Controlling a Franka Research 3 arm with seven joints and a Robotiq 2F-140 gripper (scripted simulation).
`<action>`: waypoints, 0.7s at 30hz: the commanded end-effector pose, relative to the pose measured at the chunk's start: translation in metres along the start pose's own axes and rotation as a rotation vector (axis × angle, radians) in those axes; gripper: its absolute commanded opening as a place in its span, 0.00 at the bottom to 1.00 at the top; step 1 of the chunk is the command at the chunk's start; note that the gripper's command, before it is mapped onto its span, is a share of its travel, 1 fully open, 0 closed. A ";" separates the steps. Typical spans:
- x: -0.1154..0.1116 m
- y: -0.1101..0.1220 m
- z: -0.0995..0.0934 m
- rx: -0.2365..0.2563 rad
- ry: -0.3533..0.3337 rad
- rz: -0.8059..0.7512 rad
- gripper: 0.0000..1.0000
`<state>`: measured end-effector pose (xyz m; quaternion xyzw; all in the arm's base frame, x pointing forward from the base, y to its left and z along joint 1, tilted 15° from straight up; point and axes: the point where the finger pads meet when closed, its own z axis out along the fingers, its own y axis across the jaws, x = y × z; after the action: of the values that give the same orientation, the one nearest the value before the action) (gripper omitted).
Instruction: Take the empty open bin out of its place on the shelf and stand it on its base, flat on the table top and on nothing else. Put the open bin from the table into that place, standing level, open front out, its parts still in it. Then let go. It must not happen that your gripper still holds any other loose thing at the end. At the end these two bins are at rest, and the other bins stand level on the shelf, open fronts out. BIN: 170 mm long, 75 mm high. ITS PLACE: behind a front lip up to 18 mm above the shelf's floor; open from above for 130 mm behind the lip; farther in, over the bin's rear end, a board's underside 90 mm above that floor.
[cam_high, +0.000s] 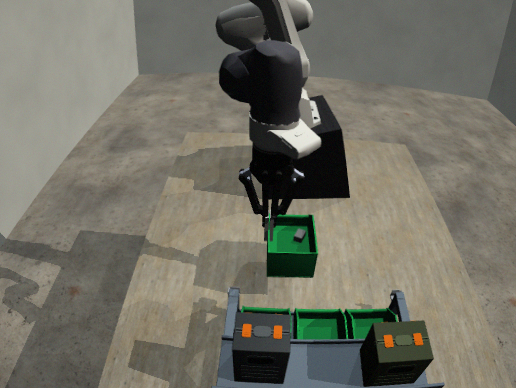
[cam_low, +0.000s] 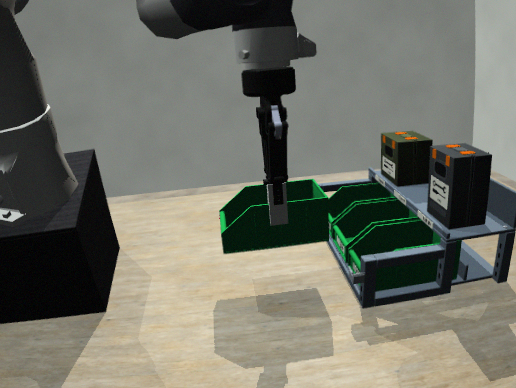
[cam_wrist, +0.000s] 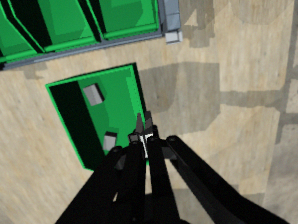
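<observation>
A green open bin (cam_high: 292, 245) with two small grey parts (cam_wrist: 92, 94) in it hangs above the table top, just in front of the shelf (cam_low: 400, 250). It casts a shadow on the table below it (cam_low: 272, 325). My gripper (cam_high: 270, 226) points straight down and is shut on the bin's thin side wall, as the exterior view (cam_low: 277, 205) and the wrist view (cam_wrist: 142, 122) also show. The bin (cam_low: 268, 217) looks about level, its low open front away from the shelf. Three green bins (cam_high: 320, 322) stand side by side on the shelf's lower level.
A dark grey case (cam_high: 261, 345) and an olive case (cam_high: 396, 350) stand on the shelf's upper board, over the bins' rear ends. The arm's black pedestal (cam_low: 45, 235) stands at the table's far end.
</observation>
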<state>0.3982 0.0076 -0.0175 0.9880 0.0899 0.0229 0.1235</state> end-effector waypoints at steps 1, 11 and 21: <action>-0.002 -0.031 0.001 -0.004 0.000 0.029 0.00; -0.002 -0.049 0.001 -0.004 0.000 0.021 0.00; -0.002 -0.049 0.001 -0.004 0.000 0.021 0.00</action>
<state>0.3857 0.0529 -0.0311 0.9879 0.0902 0.0203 0.1242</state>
